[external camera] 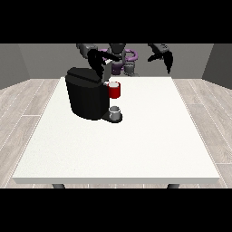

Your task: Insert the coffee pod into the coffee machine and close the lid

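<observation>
A: Two hands are being shown. The hand at the view's left (97, 60) is being held over the machine (86, 94); finger state can't be told.

B: Pod (112, 84) is being seated in the red holder (114, 90). The hand at the view's right (166, 57) is being held aloft, fingers relaxed.

White table (136, 145): black coffee machine (86, 97) standing at far left part

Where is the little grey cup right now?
In the front view, the little grey cup sits at about the table's middle, on the coffee machine's base, right under its red part.
</observation>
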Motion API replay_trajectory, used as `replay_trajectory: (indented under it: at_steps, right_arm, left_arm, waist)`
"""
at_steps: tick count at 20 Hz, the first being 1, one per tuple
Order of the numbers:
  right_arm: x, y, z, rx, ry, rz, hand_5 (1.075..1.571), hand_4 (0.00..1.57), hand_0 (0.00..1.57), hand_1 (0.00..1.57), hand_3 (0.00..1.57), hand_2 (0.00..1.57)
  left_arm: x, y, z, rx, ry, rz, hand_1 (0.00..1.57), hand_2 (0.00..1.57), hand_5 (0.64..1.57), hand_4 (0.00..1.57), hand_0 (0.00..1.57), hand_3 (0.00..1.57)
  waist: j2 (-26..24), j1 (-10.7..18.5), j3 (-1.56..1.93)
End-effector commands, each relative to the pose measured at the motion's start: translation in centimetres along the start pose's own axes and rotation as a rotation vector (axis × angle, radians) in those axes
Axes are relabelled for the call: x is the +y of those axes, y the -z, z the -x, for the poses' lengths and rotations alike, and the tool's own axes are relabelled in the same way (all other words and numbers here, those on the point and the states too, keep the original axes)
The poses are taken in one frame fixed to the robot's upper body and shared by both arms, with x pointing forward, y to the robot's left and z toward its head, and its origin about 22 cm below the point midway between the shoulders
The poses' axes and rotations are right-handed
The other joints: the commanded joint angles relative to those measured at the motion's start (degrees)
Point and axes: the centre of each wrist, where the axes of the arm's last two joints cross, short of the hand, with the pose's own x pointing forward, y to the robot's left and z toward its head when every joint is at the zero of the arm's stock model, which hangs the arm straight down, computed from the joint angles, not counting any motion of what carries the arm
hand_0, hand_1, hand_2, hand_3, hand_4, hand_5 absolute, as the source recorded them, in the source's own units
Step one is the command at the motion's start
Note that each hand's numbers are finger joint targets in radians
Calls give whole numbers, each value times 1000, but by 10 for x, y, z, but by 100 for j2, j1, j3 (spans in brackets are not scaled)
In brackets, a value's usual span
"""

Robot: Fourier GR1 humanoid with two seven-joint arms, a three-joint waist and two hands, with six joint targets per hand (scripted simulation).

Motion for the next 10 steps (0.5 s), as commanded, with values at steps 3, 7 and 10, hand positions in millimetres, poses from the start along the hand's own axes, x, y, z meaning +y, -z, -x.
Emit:
replay_trajectory:
  at_steps: [3,7,10]
  right_arm:
    - [41,8,-58,-184,-100,-74,1571,87,0,0,0,0]
    - [22,8,-73,-202,-141,-39,1571,300,0,0,0,0]
    - [22,7,-75,-196,-139,-5,1571,241,0,0,0,0]
  left_arm:
    - [0,12,-6,-68,4,18,0,0,1571,379,0,0]
    - [-7,19,-14,-73,-5,55,0,0,1571,398,0,0]
    - [-17,19,-17,-94,-1,82,0,0,1571,429,0,0]
  waist:
    - [271,467,-62]
    - [343,659,-56]
    - [420,990,-52]
